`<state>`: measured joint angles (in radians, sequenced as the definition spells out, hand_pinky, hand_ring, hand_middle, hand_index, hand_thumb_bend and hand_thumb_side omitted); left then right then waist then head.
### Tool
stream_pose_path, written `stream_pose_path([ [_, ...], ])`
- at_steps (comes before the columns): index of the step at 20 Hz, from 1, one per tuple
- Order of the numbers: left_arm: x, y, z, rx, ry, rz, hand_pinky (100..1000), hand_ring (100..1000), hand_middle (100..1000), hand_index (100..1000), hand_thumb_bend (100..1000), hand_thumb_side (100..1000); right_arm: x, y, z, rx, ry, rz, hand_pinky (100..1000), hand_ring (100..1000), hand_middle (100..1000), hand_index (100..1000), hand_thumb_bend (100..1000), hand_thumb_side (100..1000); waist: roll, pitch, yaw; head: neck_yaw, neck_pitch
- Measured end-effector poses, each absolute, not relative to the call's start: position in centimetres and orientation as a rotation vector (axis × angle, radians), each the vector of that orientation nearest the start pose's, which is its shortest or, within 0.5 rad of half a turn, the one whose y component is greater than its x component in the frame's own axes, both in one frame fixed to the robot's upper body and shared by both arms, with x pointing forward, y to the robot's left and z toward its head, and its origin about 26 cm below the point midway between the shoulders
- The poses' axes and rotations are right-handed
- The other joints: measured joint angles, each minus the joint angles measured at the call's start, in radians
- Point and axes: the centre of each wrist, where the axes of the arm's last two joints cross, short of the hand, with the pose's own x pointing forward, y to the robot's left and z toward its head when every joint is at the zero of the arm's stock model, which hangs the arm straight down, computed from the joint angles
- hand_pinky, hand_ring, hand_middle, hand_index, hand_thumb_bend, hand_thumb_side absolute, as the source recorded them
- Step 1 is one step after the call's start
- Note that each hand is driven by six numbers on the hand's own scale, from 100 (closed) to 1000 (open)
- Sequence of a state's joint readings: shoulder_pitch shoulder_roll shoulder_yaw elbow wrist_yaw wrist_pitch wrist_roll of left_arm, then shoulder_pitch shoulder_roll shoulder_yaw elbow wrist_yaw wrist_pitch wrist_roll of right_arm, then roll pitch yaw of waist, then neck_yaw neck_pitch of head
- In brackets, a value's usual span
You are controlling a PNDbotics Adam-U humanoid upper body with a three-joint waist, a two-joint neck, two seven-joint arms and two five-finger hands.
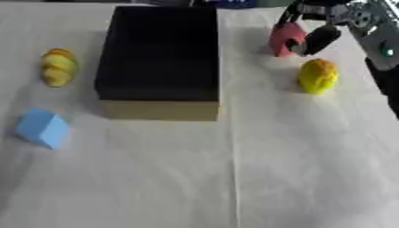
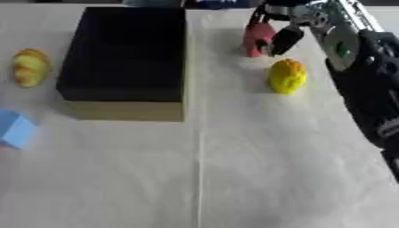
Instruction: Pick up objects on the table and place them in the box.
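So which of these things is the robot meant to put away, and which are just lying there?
For the job:
- red object, with the right hand beside it
- yellow lumpy object
- yellow ridged object
- blue block
- black box, where they go

Just there:
- white table cover

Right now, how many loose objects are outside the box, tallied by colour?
Yellow: 2, a ridged yellow object left of the box and a yellow object to its right.
Blue: 1, the blue block.
Red: 1, the red object beside the right hand.
Total: 4
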<state>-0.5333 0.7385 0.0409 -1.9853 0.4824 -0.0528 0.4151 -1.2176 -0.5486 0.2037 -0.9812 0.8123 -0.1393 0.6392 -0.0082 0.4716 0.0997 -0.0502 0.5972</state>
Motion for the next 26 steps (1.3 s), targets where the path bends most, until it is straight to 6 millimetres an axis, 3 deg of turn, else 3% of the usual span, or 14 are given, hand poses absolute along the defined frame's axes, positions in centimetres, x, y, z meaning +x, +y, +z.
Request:
stream_pose_path([
  [4, 29.9, 29.9, 31.8, 0.110, -2.540, -0.021, 770, 749, 681, 866, 685, 595, 47.5, -25.7, 34.4, -0.963, -1.423, 1.583, 853, 804, 626, 732, 100, 100, 0.000, 0.001, 0.000, -0.005, 0.000],
  [8, 29.9, 29.8, 32.0, 0.106, -2.546, -0.023, 770, 750, 682, 865, 684, 595, 47.5, -25.7, 34.4, -0.998, -1.436, 1.577, 840, 755, 600, 714, 177, 100, 0.000, 0.001, 0.001, -0.010, -0.001],
  [13, 29.9, 29.7, 31.9, 0.096, -2.541, -0.026, 771, 750, 682, 865, 681, 594, 47.6, -25.5, 34.3, -1.039, -1.449, 1.580, 862, 845, 751, 827, 256, 100, 0.000, 0.001, 0.002, -0.014, -0.006],
  [14, 29.9, 29.6, 31.9, 0.094, -2.540, -0.025, 771, 751, 683, 865, 680, 595, 47.6, -25.5, 34.3, -1.041, -1.449, 1.581, 873, 868, 775, 830, 323, 100, 0.000, 0.001, 0.002, -0.014, -0.006],
  [26, 29.9, 29.6, 31.8, 0.093, -2.537, -0.028, 772, 752, 683, 863, 671, 594, 46.9, -25.0, 35.5, -1.065, -1.416, 1.568, 900, 910, 834, 850, 406, 100, 0.000, 0.001, -0.001, -0.013, -0.005],
])
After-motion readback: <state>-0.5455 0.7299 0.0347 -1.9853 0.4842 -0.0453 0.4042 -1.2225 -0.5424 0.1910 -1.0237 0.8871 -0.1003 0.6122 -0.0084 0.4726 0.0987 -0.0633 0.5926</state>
